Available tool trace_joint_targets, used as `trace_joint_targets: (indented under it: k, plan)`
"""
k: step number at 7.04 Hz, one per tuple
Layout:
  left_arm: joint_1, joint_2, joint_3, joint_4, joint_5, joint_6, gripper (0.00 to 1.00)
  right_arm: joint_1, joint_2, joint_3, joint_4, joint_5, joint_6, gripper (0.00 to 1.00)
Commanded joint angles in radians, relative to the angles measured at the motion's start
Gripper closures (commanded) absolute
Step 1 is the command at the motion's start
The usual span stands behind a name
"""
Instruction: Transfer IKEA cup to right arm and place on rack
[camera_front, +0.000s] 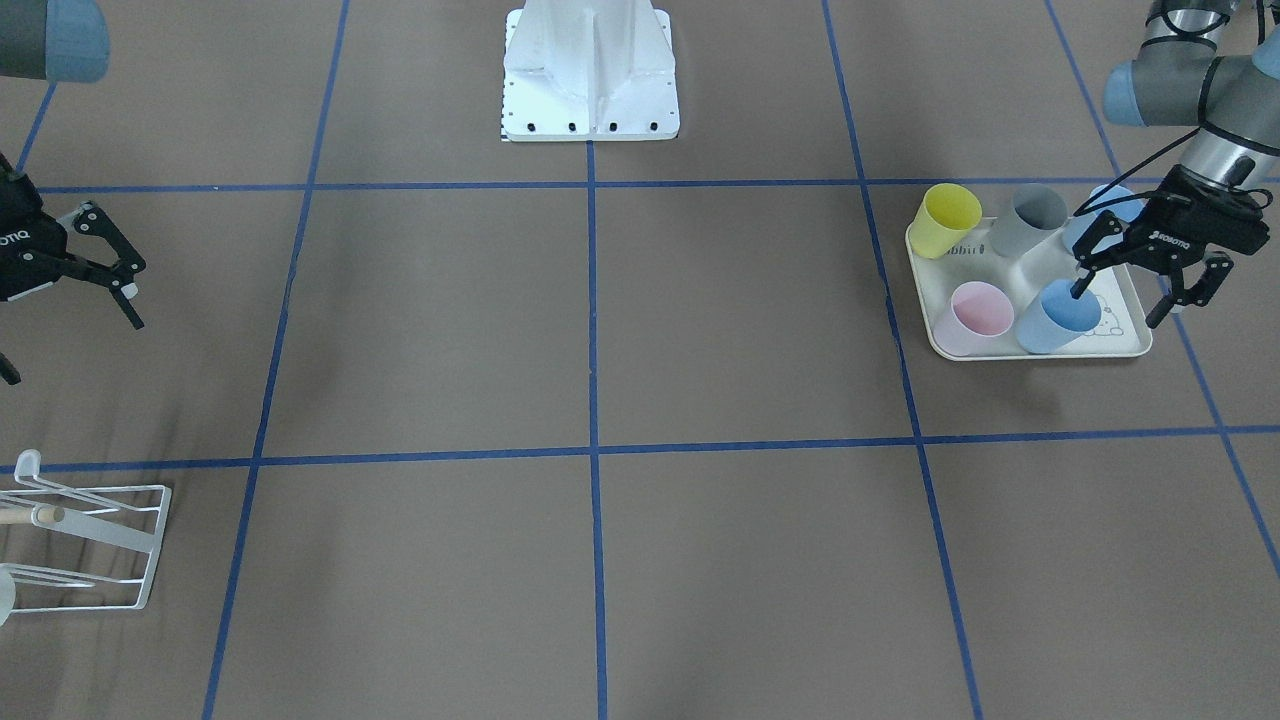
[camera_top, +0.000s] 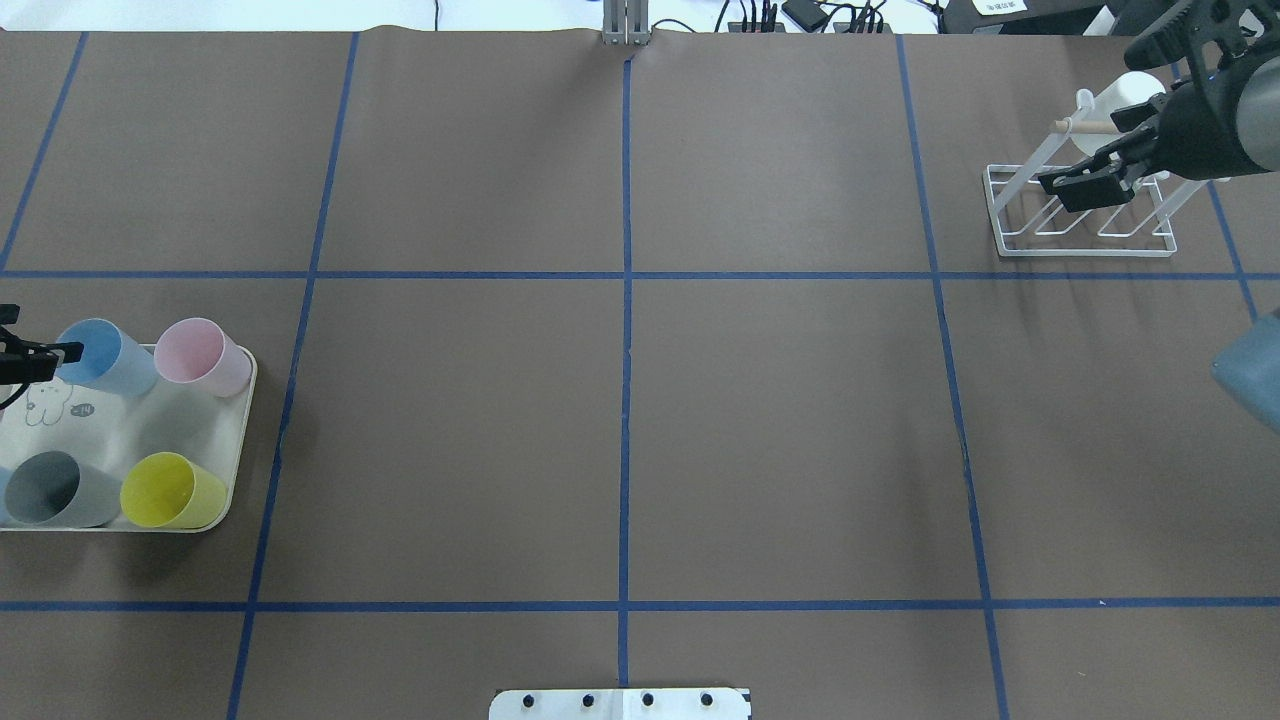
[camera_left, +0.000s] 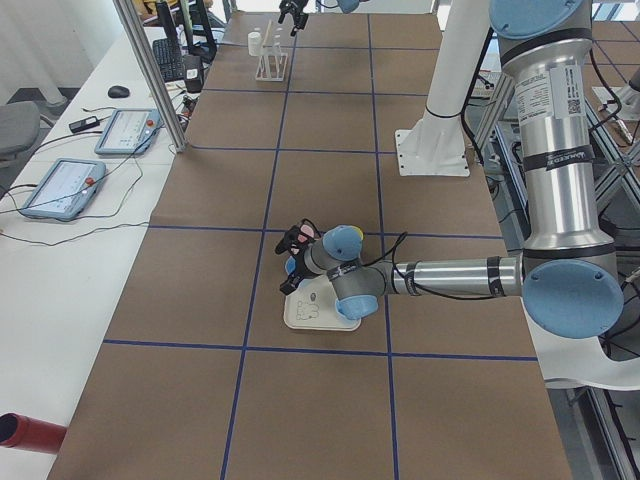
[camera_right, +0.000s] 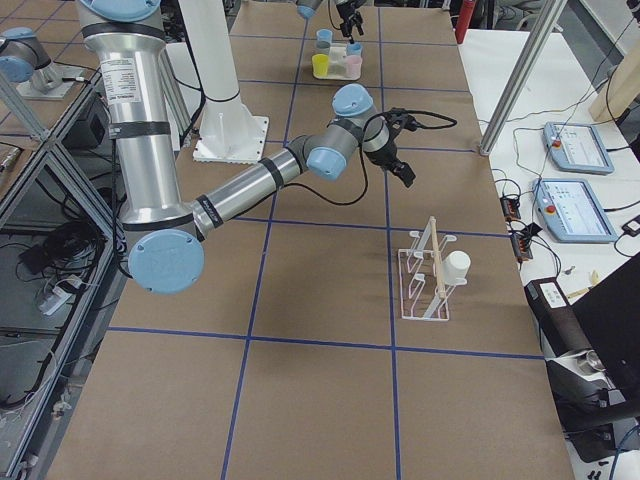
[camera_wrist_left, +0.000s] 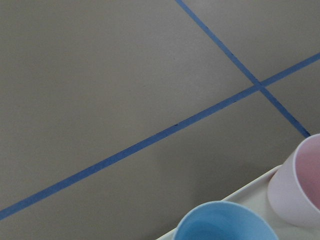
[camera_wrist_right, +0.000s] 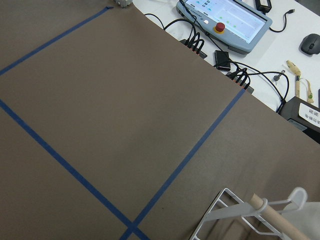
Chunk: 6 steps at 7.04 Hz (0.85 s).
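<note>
Fingers (camera_front: 1084, 284) of left arm (camera_front: 1225, 150), ROBOTIQ-labelled, seemingly astride blue cup (camera_front: 1050, 325)

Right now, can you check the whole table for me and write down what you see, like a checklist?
Surface: brown paper with blue tape lines, flat.
Job's things: blue cup upright on tray; rack on the robot's right, holding a white cup.
Clutter: pink cup, grey cup and yellow cup also on tray.
Grippers: left gripper open, straddling blue cup's rim; right gripper open, empty, near rack.
Cables: black cable at left wrist; more cables past the paper's edge.
Surroundings: pendants beside the table.
</note>
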Motion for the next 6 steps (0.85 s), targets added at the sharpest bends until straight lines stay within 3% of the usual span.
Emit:
trace_joint_targets:
  k: [1,2,6]
  plan:
    - [0.003,-0.001,0.012,-0.004,0.051,-0.005,0.39,-0.001,0.000,-0.003,-0.002,-0.001,-0.001,0.00]
    - [0.004,-0.002,0.011,-0.004,0.051,-0.011,0.48,-0.001,0.000,-0.003,-0.002,-0.001,-0.001,0.00]
    - [0.010,-0.007,0.000,-0.021,0.039,-0.014,0.48,-0.003,-0.002,-0.006,-0.002,-0.001,-0.001,0.00]
